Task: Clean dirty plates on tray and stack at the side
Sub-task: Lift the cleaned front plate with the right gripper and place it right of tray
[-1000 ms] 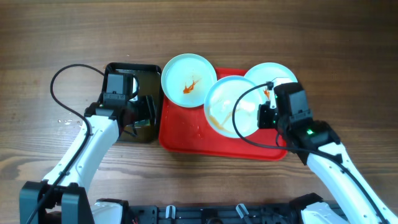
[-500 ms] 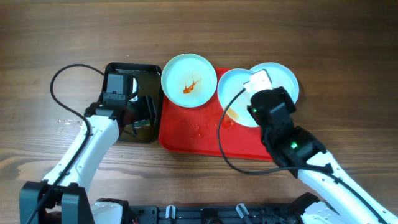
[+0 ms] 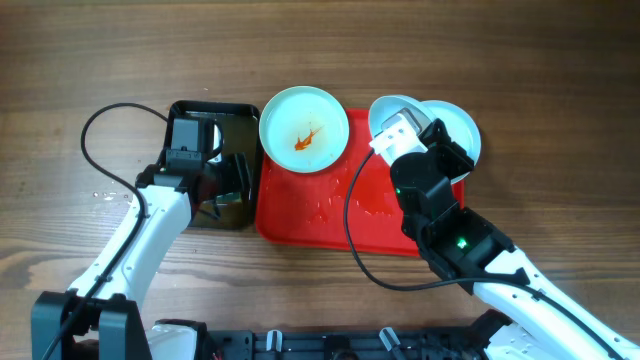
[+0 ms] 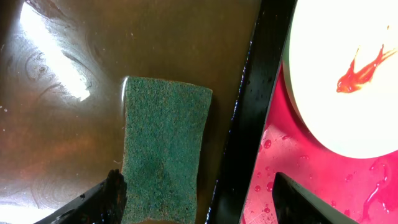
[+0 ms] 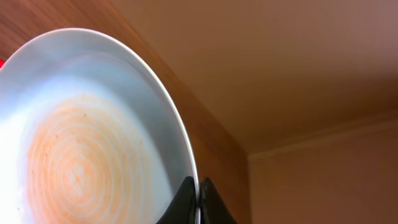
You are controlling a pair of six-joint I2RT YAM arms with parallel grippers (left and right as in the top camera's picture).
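Note:
A pale plate (image 3: 304,115) with an orange-red smear lies at the back left of the red tray (image 3: 320,210); it also shows in the left wrist view (image 4: 348,81). My right gripper (image 5: 198,202) is shut on the rim of a second plate (image 5: 81,155), which has an orange film at its centre. It holds that plate (image 3: 384,110) tilted up above the tray. A third plate (image 3: 458,128) lies at the tray's back right, partly hidden by the arm. My left gripper (image 4: 196,202) is open and empty, straddling a green sponge (image 4: 165,149) and the rim of the black tray (image 4: 249,137).
The black tray (image 3: 215,115) of brownish water stands against the red tray's left side. Water drops and sauce traces lie on the red tray (image 4: 298,186). Black cables loop behind both arms. Bare wooden table lies all around.
My right gripper has lifted the middle plate off the red tray and tipped it up on edge, swinging towards the back. The left arm has not moved.

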